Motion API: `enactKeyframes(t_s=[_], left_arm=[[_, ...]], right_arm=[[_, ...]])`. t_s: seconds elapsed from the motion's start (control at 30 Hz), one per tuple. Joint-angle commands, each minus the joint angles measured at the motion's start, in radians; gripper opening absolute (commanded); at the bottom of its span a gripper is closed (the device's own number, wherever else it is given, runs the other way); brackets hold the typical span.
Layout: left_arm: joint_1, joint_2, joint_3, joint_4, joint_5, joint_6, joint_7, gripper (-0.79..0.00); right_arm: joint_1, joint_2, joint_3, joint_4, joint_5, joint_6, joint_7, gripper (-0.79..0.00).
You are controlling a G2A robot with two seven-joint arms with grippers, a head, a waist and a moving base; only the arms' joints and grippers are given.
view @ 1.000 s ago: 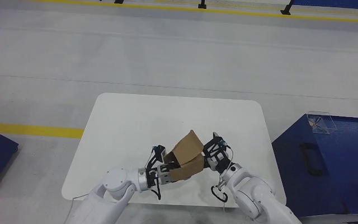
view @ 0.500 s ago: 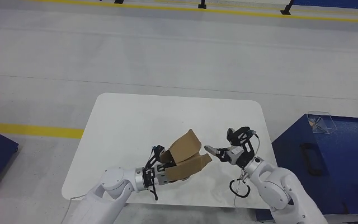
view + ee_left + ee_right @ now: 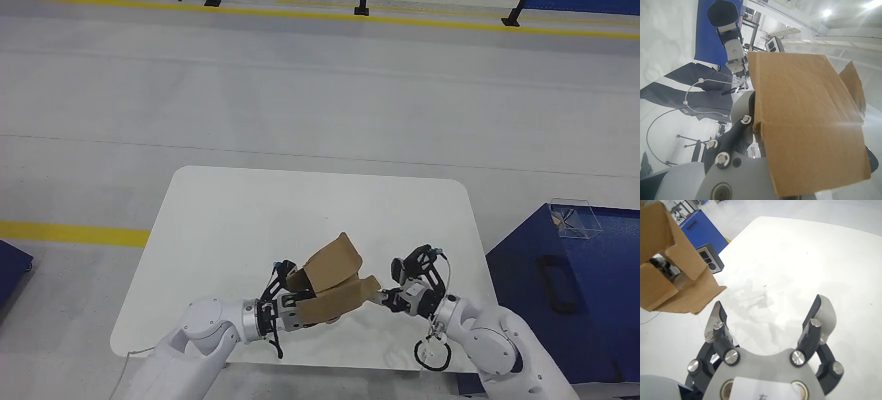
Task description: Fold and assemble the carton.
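A brown cardboard carton (image 3: 333, 279), partly folded with flaps sticking out, hangs above the front of the white table (image 3: 250, 215). My left gripper (image 3: 291, 300) is shut on the carton's near end; in the left wrist view the carton (image 3: 806, 117) hides the fingertips. My right gripper (image 3: 392, 288) stands open just right of the carton, one fingertip (image 3: 720, 311) right beside the corner of a flap (image 3: 696, 298), nothing between the fingers. The carton (image 3: 672, 262) fills the corner of the right wrist view.
A blue cabinet (image 3: 565, 290) with a clear plastic box (image 3: 575, 217) on top stands off the table's right side. The far half of the table lies bare. A yellow floor line (image 3: 70, 233) runs at the left.
My right gripper pulled away from the carton to the right, then came back toward the carton's right flap, open. The left gripper kept hold of the carton, which barely shifted.
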State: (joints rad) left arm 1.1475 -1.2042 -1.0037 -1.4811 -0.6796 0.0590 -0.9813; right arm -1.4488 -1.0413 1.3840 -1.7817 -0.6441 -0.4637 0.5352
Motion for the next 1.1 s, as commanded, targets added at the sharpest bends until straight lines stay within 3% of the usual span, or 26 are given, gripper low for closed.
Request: enactKeyframes(t_s=[0.0,0.27,1.07], left_arm=[[-0.001,0.000,0.001,0.000,0.002,0.002,0.001,-0.785],[-0.005,-0.002,0.011,0.007,0.012,0.006,-0.006,-0.785],[-0.031,-0.013,0.054,0.034,0.044,0.013,-0.006,-0.785]], right_arm=[[0.006,0.002,0.011,0.003,0.060,-0.024,0.013,0.000],[0.001,0.009,0.056,-0.009,0.153,-0.058,0.034,0.000],[0.017,0.013,0.039,-0.047,0.153,-0.030,0.037,0.000]])
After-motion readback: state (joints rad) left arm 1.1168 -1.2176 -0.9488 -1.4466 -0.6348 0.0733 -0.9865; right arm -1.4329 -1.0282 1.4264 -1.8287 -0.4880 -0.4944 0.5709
